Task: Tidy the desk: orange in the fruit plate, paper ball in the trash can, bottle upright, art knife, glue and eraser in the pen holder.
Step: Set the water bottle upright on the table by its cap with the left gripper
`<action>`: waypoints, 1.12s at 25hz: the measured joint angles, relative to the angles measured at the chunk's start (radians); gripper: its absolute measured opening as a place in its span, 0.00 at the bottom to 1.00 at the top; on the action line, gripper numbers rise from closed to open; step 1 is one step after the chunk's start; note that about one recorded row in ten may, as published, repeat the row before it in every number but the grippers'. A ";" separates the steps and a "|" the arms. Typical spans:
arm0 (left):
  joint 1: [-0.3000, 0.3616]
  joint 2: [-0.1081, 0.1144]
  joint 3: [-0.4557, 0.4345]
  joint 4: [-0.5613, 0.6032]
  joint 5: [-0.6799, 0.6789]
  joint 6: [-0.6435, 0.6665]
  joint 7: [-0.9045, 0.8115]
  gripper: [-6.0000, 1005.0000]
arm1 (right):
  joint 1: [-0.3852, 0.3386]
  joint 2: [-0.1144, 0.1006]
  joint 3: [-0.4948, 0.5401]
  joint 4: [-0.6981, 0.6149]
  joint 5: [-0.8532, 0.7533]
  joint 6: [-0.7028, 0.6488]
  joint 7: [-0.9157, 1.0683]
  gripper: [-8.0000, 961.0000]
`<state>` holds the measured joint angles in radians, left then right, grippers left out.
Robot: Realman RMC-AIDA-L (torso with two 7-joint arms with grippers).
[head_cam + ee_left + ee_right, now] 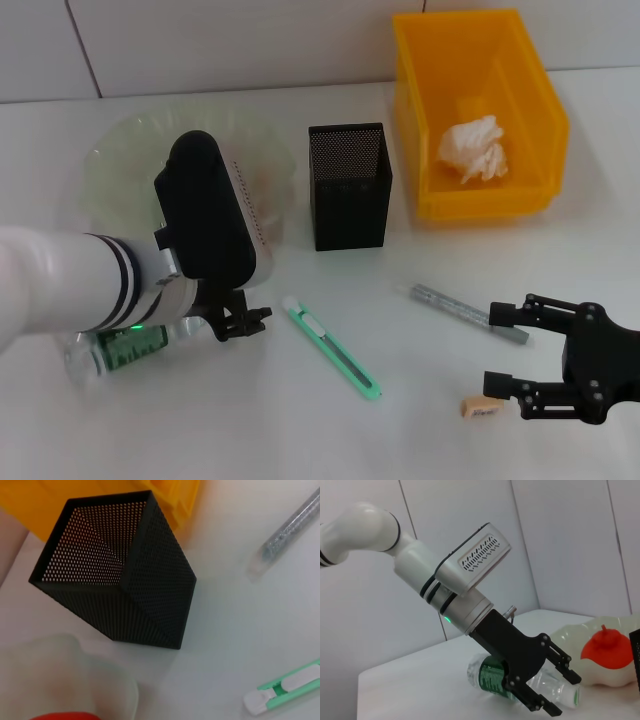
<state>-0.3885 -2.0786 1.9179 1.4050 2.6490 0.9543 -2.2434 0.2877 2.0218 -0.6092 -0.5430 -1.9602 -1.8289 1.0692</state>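
The bottle (115,350) is lying on its side at the table's (300,420) near left, just in front of the fruit plate (120,150). The left gripper (555,690) is low beside it, fingers spread. The right gripper (505,350) is waiting open beside the eraser (480,408).

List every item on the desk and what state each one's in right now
Bottle: lying on its side.
Paper ball: in the trash can.
Orange: in the fruit plate.
Pen holder: upright, empty.
Art knife: on the desk.
Glue: on the desk.
Eraser: on the desk.
Left gripper: open.
Right gripper: open.
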 joint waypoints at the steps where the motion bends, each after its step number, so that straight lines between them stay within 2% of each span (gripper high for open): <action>1: 0.000 0.000 0.000 0.000 0.000 0.000 0.000 0.45 | 0.000 0.000 0.000 0.000 0.000 0.000 0.000 0.87; 4: 0.012 0.000 0.006 0.026 0.009 -0.002 -0.003 0.64 | 0.000 0.000 -0.001 0.000 0.000 0.000 0.000 0.87; 17: 0.019 0.001 0.001 0.042 0.026 0.009 -0.015 0.64 | 0.000 -0.002 -0.001 0.000 -0.009 -0.001 0.001 0.87; 21: 0.024 0.000 0.011 0.048 0.079 0.009 -0.054 0.64 | 0.000 -0.002 -0.001 0.000 -0.010 -0.001 0.001 0.87; 23: 0.044 0.001 0.037 0.085 0.124 0.009 -0.083 0.64 | -0.001 -0.002 -0.001 0.000 -0.011 -0.001 0.002 0.87; 28: 0.113 0.005 0.061 0.200 0.137 0.010 -0.077 0.63 | -0.001 -0.002 -0.001 0.000 -0.011 0.000 0.002 0.87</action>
<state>-0.2755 -2.0734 1.9784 1.6053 2.7863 0.9643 -2.3207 0.2866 2.0201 -0.6105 -0.5431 -1.9712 -1.8290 1.0708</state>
